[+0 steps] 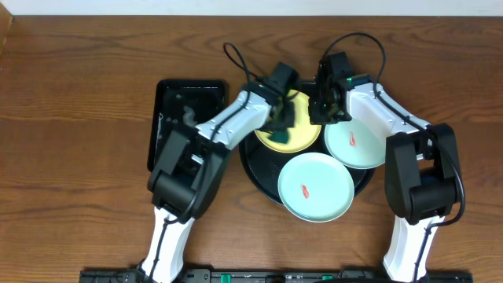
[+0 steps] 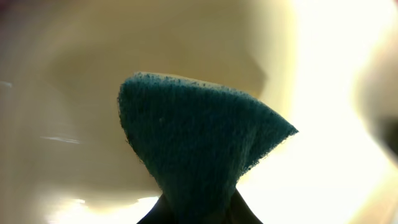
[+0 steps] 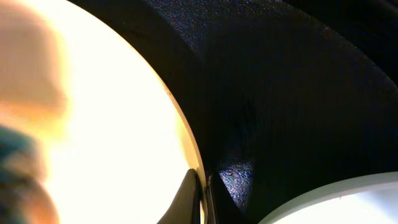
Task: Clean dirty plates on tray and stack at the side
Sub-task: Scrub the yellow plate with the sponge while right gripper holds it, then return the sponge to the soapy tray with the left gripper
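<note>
- The round black tray (image 1: 258, 176) sits mid-table and carries all three plates.
- The pale yellow plate (image 1: 306, 127) lies at the tray's rear left.
- One mint-blue plate (image 1: 357, 141) lies to the yellow one's right, and the other mint-blue plate (image 1: 316, 187) sits at the front, overhanging the tray's rim.
- Each mint-blue plate bears a small red smear (image 1: 304, 191) near its centre.
- The left gripper (image 1: 281, 110) is clenched on a dark teal sponge (image 2: 199, 137), which is pressed against the yellow plate's surface.
- The left wrist view shows the sponge's scouring face fanning out from the fingers, with blurred yellow plate behind it.
- The right gripper (image 3: 203, 199) is pinched onto the yellow plate's right-hand rim, with the thin edge caught between its fingertips.
- The right wrist view shows the tray's black floor and a sliver of mint-blue plate beside it.
- A rectangular black tray (image 1: 177, 98) lies to the left of the round one, partly under the left arm.
</note>
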### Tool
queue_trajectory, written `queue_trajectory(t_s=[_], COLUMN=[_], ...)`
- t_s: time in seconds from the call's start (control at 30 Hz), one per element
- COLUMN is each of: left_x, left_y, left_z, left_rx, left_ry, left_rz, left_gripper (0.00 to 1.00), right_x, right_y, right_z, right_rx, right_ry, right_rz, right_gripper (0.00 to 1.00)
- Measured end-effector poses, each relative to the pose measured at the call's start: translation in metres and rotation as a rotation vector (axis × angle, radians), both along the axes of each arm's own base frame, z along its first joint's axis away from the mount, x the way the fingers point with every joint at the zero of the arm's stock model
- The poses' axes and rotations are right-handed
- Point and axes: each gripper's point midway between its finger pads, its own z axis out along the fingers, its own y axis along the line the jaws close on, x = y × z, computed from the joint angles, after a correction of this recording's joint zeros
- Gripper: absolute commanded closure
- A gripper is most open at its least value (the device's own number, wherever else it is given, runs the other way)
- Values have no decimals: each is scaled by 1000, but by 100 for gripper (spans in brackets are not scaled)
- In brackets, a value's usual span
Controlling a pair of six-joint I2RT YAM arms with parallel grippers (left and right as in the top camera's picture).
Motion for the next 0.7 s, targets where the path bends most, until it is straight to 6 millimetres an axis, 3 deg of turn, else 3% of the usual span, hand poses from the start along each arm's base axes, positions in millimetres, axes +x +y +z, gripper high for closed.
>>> queue_trajectory(t_s=[0.1, 0.27, 0.4, 0.5, 0.63, 0.7], left_x=[16, 23, 24, 26, 30, 24], left_y=[31, 46, 54, 68, 92, 107], left_z=[1, 4, 20, 54, 127, 153], left_rx=[118, 248, 291, 319, 304, 305], left_ry=[-60, -128, -170, -228, -352, -375], left_rz=[6, -46, -61, -44, 19, 43], left_gripper=[93, 92, 93, 92, 92, 92], right_x=[0, -4, -7, -7, -6, -6], right_y=[1, 14, 16, 12, 9, 9], right_z=[0, 1, 0, 0, 0, 0], right_rx=[7, 45, 57, 45, 35, 33], right_ry=[-1, 11, 25, 27, 26, 25], right_rz=[2, 22, 25, 18, 11, 11], right_gripper=[99, 99, 99, 99, 99, 99])
